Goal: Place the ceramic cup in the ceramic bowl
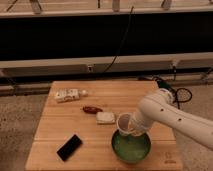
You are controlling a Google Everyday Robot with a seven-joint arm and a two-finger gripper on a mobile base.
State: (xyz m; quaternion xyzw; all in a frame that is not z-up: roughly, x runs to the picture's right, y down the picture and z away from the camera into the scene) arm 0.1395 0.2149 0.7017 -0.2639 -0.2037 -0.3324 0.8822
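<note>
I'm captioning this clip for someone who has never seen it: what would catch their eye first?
First the big white arm reaching in from the right, its gripper shut on the ceramic cup, held tilted just above the far rim of the ceramic bowl. The glossy green bowl sits at the near right of the wooden table. Next, the black flat object lying at the near left.
</note>
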